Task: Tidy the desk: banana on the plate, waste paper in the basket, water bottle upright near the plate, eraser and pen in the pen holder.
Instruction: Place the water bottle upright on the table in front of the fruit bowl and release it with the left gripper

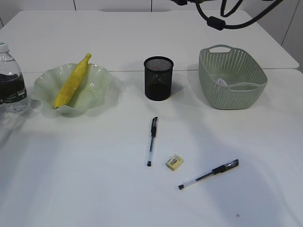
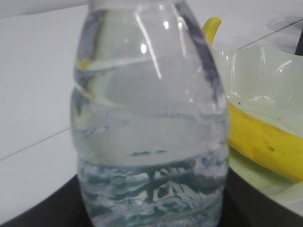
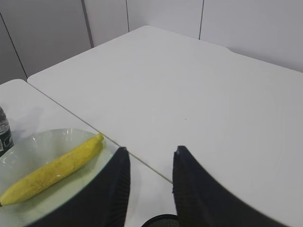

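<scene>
The water bottle (image 1: pixel 10 80) stands upright at the far left, just beside the pale green plate (image 1: pixel 97 87). In the left wrist view the bottle (image 2: pixel 151 118) fills the frame, and my left gripper (image 2: pixel 151 208) is shut on it, dark fingers against both lower sides. The banana (image 1: pixel 72 82) lies on the plate. Crumpled waste paper (image 1: pixel 221 81) sits inside the green basket (image 1: pixel 236 97). Two pens (image 1: pixel 151 140) (image 1: pixel 208 174) and a yellow eraser (image 1: pixel 174 162) lie on the table in front. My right gripper (image 3: pixel 151 149) hangs open and empty above the black mesh pen holder (image 3: pixel 165 221).
The pen holder (image 1: pixel 158 78) stands mid-table between plate and basket. A seam between two tabletops runs behind them. Black cables (image 1: pixel 218 21) hang in at the top right of the exterior view, where neither gripper shows.
</scene>
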Available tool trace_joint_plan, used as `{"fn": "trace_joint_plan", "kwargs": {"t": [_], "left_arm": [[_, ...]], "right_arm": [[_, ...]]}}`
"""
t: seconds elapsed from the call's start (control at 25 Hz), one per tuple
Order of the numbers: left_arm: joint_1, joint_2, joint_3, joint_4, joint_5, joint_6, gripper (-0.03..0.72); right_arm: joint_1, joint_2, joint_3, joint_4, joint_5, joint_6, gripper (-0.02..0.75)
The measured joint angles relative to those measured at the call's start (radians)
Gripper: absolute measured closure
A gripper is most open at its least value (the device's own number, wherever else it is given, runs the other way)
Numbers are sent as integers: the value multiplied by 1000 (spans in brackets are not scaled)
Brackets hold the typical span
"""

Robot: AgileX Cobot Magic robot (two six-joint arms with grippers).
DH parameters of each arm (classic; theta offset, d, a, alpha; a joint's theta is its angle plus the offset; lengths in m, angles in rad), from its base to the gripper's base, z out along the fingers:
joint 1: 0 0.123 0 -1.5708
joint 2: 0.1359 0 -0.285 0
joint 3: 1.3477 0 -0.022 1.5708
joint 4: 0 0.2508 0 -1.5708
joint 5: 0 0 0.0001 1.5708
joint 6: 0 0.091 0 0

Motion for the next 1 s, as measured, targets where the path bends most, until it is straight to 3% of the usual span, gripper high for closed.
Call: {"fn": "trace_joint_plan", "kwargs": {"t": [1.0], "left_arm": [[0,0,0,0,0,0,310]], "right_arm": [[0,0,0,-5,0,-6,504]]}}
